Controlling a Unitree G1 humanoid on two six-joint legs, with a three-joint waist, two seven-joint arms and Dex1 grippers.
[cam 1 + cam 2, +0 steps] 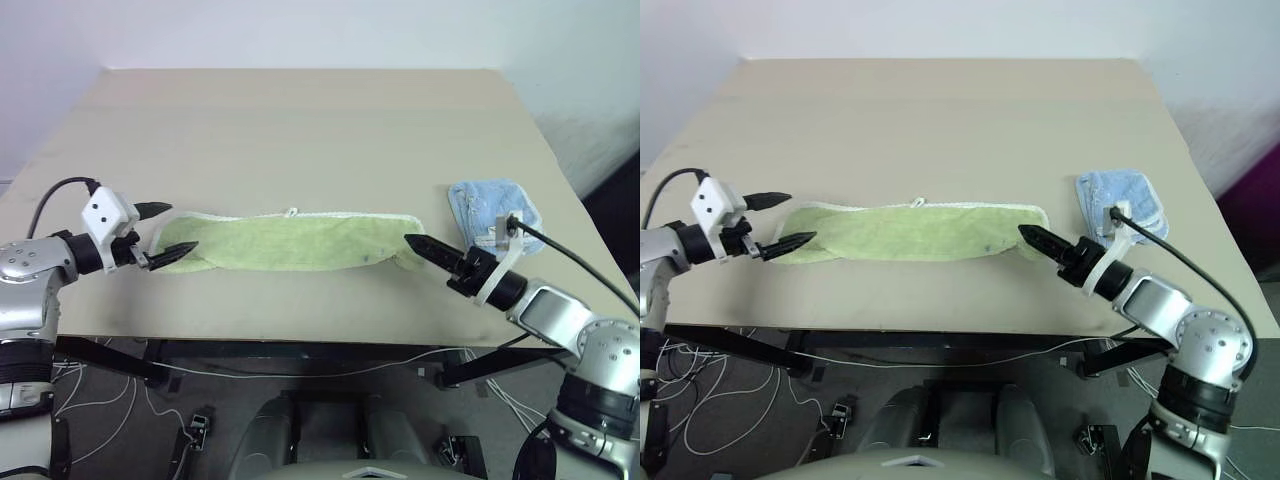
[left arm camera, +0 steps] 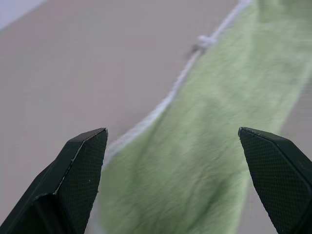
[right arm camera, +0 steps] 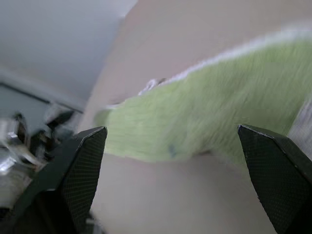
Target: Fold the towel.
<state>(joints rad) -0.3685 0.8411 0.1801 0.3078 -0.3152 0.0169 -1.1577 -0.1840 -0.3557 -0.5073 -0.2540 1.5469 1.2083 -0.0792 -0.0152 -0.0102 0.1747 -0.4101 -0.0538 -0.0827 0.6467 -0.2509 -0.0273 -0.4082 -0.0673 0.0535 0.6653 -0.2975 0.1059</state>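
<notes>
The towel (image 1: pixel 290 242) lies as a long, narrow yellow-green strip across the near part of the table (image 1: pixel 300 130), with its white loop tag (image 1: pixel 291 212) on the far edge. My left gripper (image 1: pixel 168 230) hovers at the towel's left end, open, pointing along the strip with nothing held. In the left wrist view the towel (image 2: pixel 204 161) stretches away between the spread fingers (image 2: pixel 78 180). My right gripper (image 1: pixel 415 243) points at the towel's right end, and the right wrist view shows its fingers (image 3: pixel 73 175) wide apart with the towel (image 3: pixel 209 117) beyond them.
A small light blue towel (image 1: pixel 493 212) lies bunched on the table just right of the green one, behind my right wrist. The table's near edge (image 1: pixel 300 338) runs close below the towel. Cables hang under the table.
</notes>
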